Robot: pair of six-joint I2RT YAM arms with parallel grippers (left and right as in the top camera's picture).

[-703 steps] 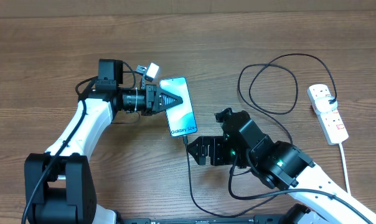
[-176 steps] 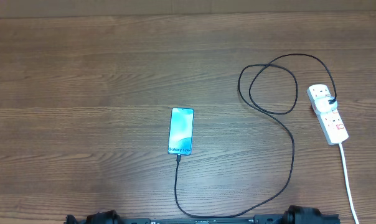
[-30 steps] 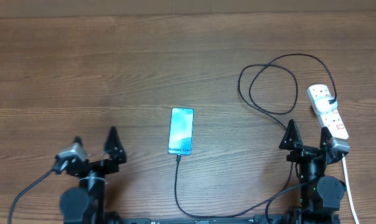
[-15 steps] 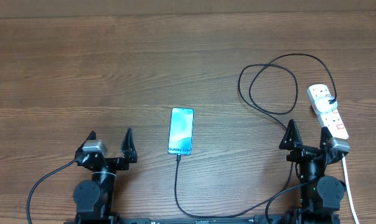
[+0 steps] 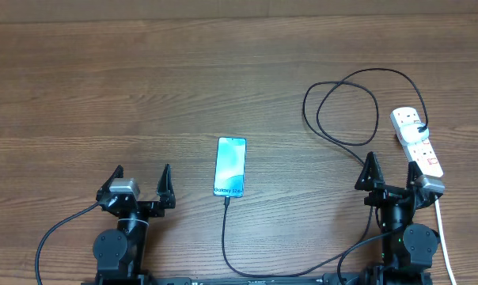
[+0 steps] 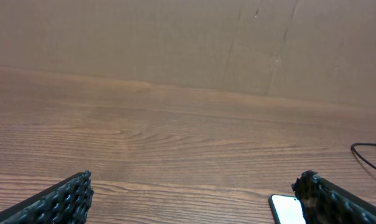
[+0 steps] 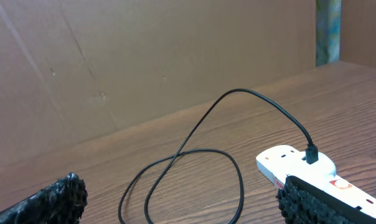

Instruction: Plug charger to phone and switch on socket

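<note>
We see the phone [image 5: 230,166] lying flat and screen up on the wooden table [image 5: 144,79], its long side pointing away from the arms. The tip of the charger [image 5: 224,237] meets the phone's near short edge. From there the black cable runs toward the arms and sweeps round to the phone's right. It then climbs into two loose loops beyond and right of the phone and ends in a plug seated in the socket [image 5: 407,119].

The socket lies well to the phone's right, slanted, with its white cord [image 5: 443,229] trailing back toward the arms. We cannot tell how its switches stand.

The left gripper [image 5: 142,170] sits to the phone's near left, apart from it. Its fingers [image 6: 57,200] are spread wide with nothing between them, and a corner of the phone shows beside the inner one in the left wrist view.

The right gripper [image 5: 392,162] sits to the phone's far right, overlapping the socket's near end from above. Its fingers [image 7: 48,202] are likewise wide apart and empty.
</note>
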